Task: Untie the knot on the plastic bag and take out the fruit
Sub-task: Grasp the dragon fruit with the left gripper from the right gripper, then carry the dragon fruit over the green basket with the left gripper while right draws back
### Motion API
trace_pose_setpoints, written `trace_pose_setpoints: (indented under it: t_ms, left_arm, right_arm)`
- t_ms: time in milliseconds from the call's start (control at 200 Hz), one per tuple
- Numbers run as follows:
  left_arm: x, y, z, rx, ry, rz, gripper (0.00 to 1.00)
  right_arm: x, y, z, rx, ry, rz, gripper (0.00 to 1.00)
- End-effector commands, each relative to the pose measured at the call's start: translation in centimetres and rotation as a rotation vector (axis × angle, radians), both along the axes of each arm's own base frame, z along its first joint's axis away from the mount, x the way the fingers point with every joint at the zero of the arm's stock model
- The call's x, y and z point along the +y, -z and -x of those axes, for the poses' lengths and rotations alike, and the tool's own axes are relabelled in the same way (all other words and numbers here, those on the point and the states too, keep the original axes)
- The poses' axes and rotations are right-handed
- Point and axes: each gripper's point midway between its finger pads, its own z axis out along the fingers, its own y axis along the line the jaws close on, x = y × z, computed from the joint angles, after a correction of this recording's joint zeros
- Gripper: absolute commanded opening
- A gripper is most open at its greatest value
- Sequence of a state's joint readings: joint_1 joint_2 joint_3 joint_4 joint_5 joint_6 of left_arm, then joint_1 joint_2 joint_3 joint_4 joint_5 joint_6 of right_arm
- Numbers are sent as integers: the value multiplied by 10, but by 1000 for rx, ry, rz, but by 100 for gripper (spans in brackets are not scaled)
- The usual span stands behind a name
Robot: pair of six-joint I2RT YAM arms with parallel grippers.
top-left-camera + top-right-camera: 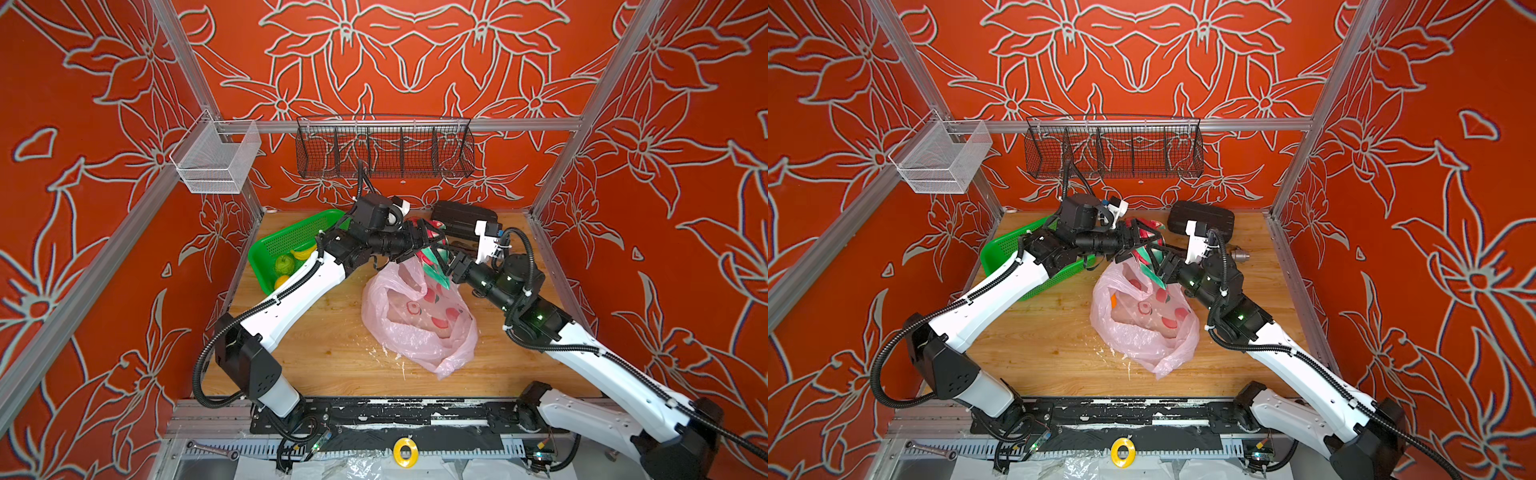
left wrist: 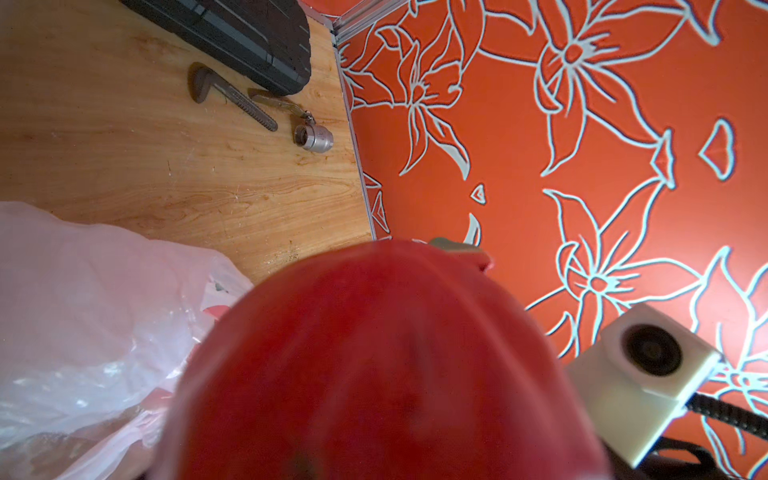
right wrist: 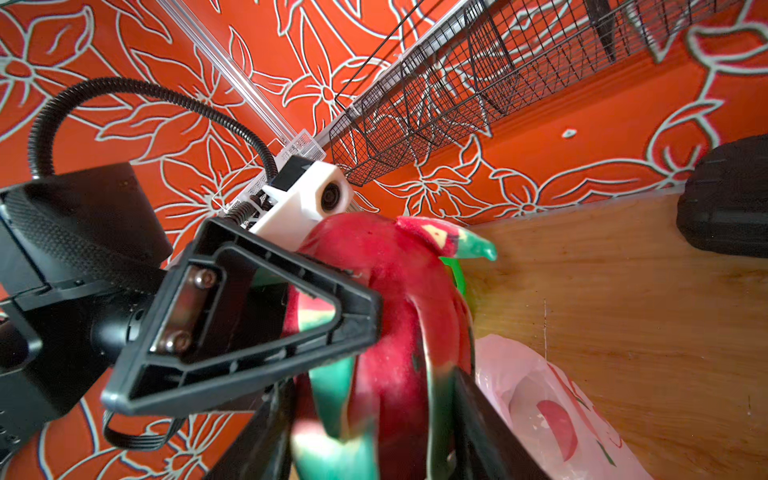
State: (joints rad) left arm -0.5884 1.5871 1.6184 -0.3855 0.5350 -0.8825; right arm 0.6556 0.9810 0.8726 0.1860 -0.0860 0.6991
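1. Two grippers were on the dragon fruit (image 3: 390, 291), which hung clear of the tabletop (image 1: 324, 345). The right gripper (image 1: 441, 261) had its jaws clenched on the near, green-scaled end.
2. The left gripper (image 1: 424, 239) straddled the far end, with one finger (image 3: 357, 316) against the red skin. We could not tell whether it was gripping.
3. Just under the fruit, the plastic bag (image 1: 415, 328) lay slack on the tabletop, its upper edge rising to the fruit.
4. Farther left, the green basket (image 1: 286, 239) held a banana (image 1: 302, 252), a green fruit (image 1: 284, 264) and a yellow fruit (image 1: 281, 281).
5. Behind the grippers sat a black case (image 1: 461, 220).
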Motion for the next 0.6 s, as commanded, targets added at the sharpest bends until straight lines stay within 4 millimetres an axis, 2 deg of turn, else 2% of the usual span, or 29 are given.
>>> trace_pose_setpoints:
  t_ms: [0,145,310,435,595]
  left_arm:
    - [-5,-16,5,-46,26,24,75]
    - [0,-18,4,-73,8,5,70]
    - [17,-20,0,-129,-59,-63,69]
    - [41,-23,-6,-192,-152,-126,69]
    - [86,-25,-16,-267,-311,-191,69]
  right_arm:
    - [3,-32,10,-77,-40,-64,45]
    - [-1,-33,14,-87,-35,-59,61]
    - [-14,-46,25,-152,-12,-50,81]
    - [-29,-54,31,-194,36,-35,93]
    - [-38,-55,34,-207,71,-9,97]
